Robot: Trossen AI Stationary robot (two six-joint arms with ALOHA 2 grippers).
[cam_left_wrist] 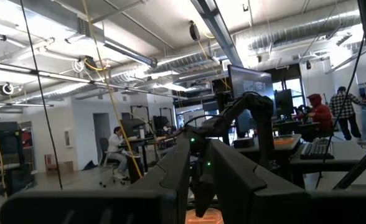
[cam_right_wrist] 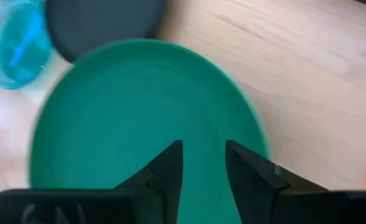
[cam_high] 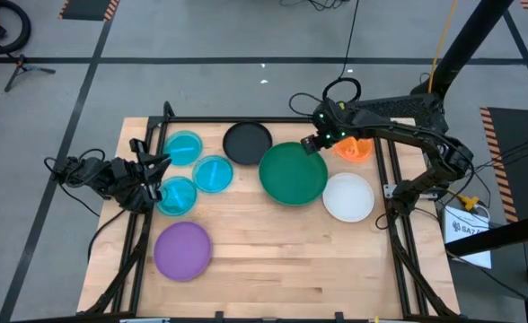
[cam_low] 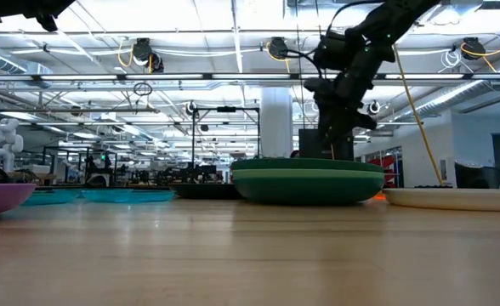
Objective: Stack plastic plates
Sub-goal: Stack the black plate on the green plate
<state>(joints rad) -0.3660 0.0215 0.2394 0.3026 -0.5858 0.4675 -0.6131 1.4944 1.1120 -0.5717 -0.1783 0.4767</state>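
Note:
A large green plate (cam_high: 293,173) lies mid-table; in the low view the green plate (cam_low: 308,180) shows a dark upper rim over a lighter green layer. My right gripper (cam_high: 311,144) hangs open over its far rim, pointing down at a slant; in the right wrist view the open right gripper (cam_right_wrist: 203,165) has only the green plate (cam_right_wrist: 139,118) beneath it. Flat on the table lie a black plate (cam_high: 247,143), three blue plates (cam_high: 214,173), a purple plate (cam_high: 183,249), a white plate (cam_high: 348,196) and an orange bowl (cam_high: 354,147). My left gripper (cam_high: 159,170) waits raised at the left edge, fingers slightly apart, holding nothing.
Black frame rails (cam_high: 391,179) run along the table's left, right and far sides. Bare wood (cam_high: 282,269) shows along the near half of the table. People sit and stand in the room beyond the table, in the left wrist view.

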